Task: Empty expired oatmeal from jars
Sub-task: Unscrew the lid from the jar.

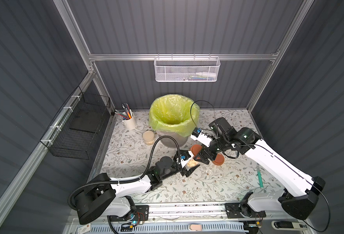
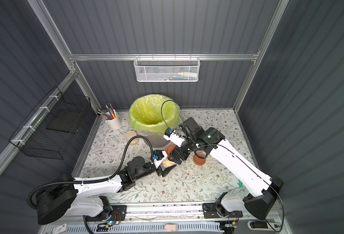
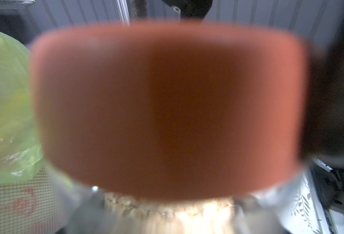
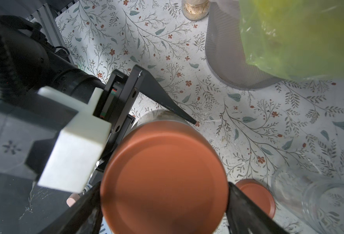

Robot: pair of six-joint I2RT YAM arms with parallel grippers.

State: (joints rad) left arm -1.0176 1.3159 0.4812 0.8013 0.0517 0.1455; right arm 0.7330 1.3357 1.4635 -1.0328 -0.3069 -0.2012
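Grey bin [image 1: 168, 140] and loose lid [image 1: 217, 160] stand near the lidded jar [image 1: 191, 163].

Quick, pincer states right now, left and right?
Left pincer: closed on the oatmeal jar.
Right pincer: straddles that jar's terracotta lid; grip or gap cannot be told.

Left wrist view — terracotta lid [image 3: 167, 109] blurred, filling it; jar [image 3: 167, 214] beneath mostly hidden.
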